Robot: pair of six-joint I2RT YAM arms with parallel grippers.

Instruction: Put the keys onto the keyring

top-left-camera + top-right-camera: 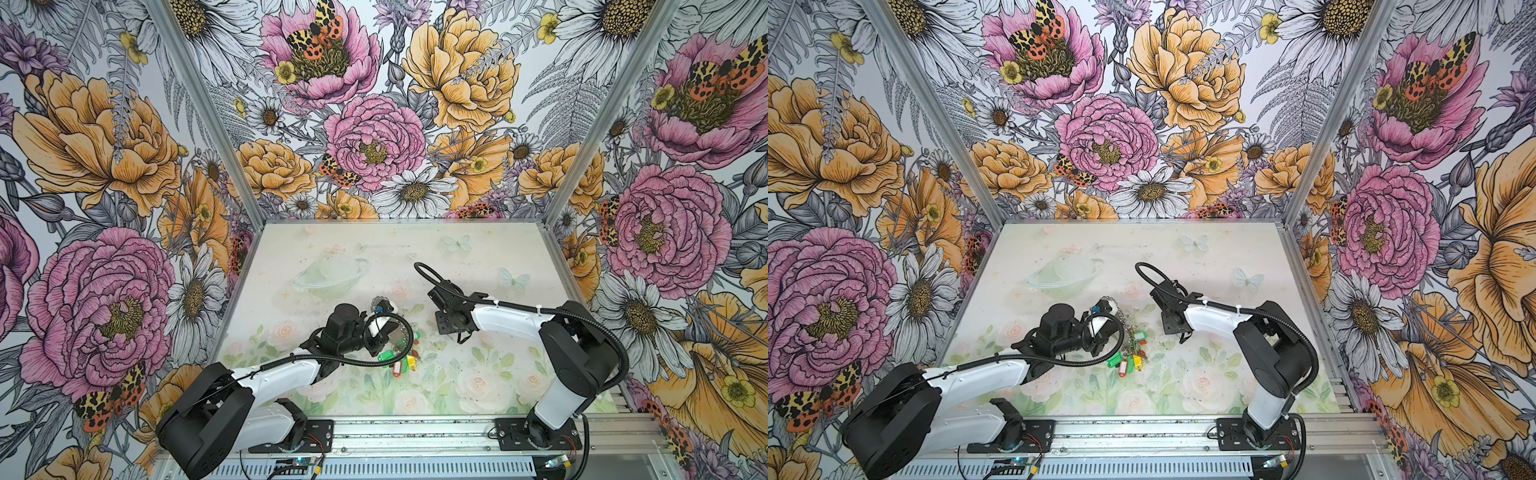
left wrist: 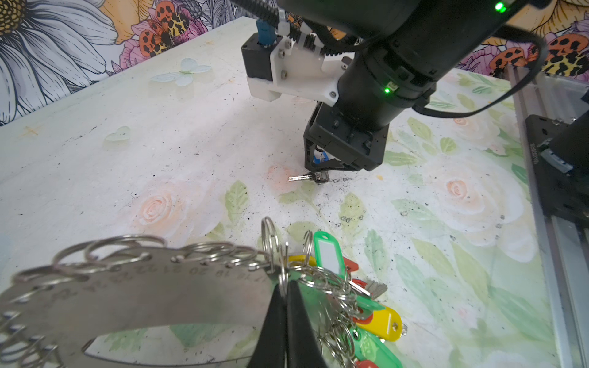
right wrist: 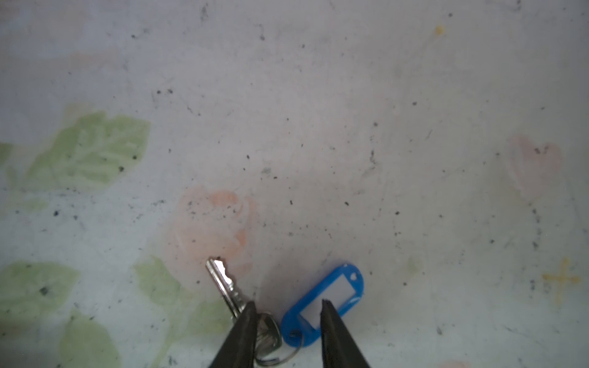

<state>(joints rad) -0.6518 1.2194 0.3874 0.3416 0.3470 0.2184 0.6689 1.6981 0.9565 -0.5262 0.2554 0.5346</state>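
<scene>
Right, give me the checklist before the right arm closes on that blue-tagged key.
1. Right gripper open: ok, its fingers stand apart.
2. Right gripper over its target: ok, one finger is at the head of the key, one is over the blue tag.
3. Key lying flat on the table, unheld: ok.
4. Left gripper shut on the edge of the keyring: ok.
5. Bunched tags apart from the key: ok.
6. Any of the wire rings opened to take the key: cannot tell.
</scene>
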